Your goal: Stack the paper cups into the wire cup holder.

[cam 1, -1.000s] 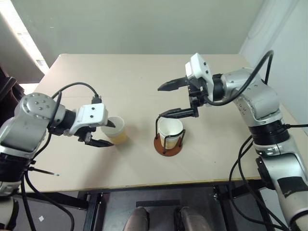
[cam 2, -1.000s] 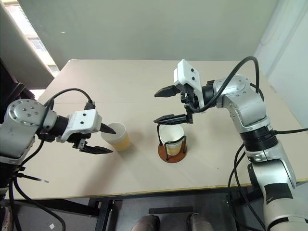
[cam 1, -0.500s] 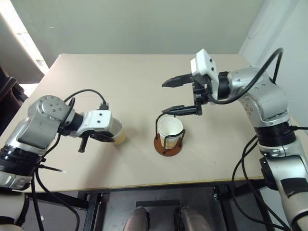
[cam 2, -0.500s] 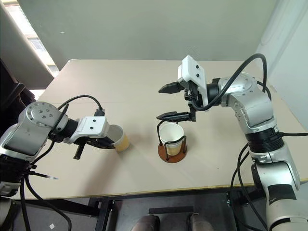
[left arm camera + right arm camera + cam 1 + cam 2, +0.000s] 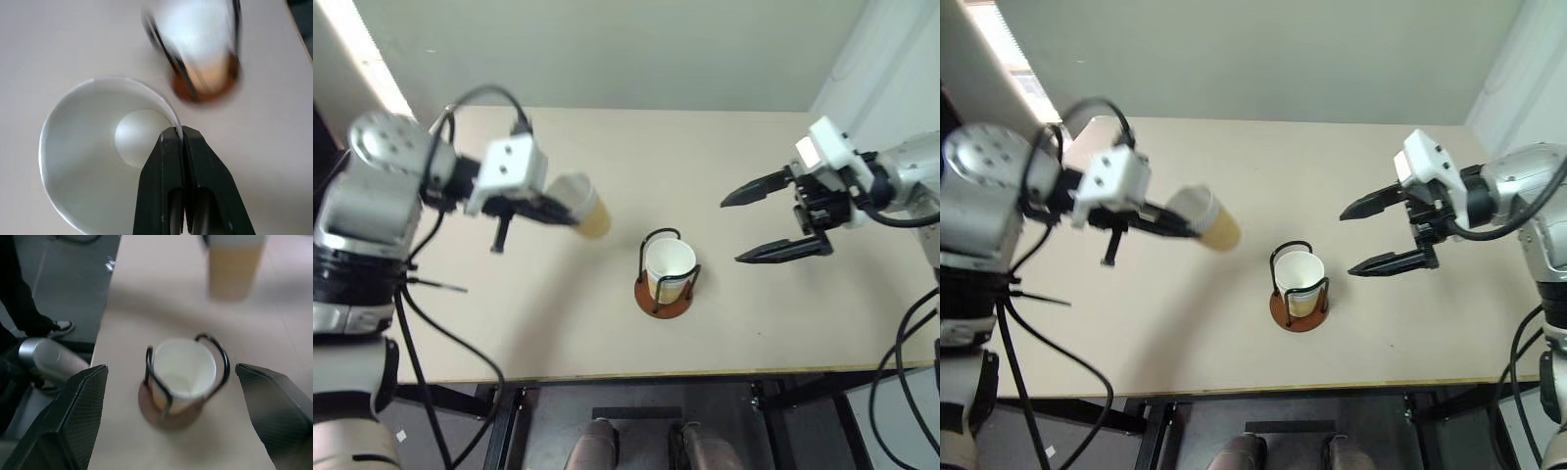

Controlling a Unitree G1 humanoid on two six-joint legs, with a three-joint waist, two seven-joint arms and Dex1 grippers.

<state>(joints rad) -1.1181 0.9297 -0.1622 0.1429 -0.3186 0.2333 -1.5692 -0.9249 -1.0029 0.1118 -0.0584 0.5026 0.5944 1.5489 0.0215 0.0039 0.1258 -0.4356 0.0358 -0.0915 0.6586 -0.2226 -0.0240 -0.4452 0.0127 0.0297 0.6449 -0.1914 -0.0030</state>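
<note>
A: Any writing or labels? Where's the wire cup holder (image 5: 667,284)?

B: No readable writing. The holder stands on the bench (image 5: 724,176), one paper cup (image 5: 669,266) upright inside it.

A: Left hand (image 5: 551,211)?

B: Raised to the holder's left, clenched on the rim of a second cup (image 5: 581,206), which lies tilted clear of the bench. Left wrist view shows both fingers (image 5: 166,176) pinching the white rim (image 5: 174,119).

A: Right hand (image 5: 767,220)?

B: Released, fingers spread, right of the holder. Its wrist view shows a person's shoe (image 5: 57,327) on the floor beyond the bench edge.

Left gripper (image 5: 551,210) holds 1 paper cup (image 5: 579,207) above the table (image 5: 548,313).
</note>
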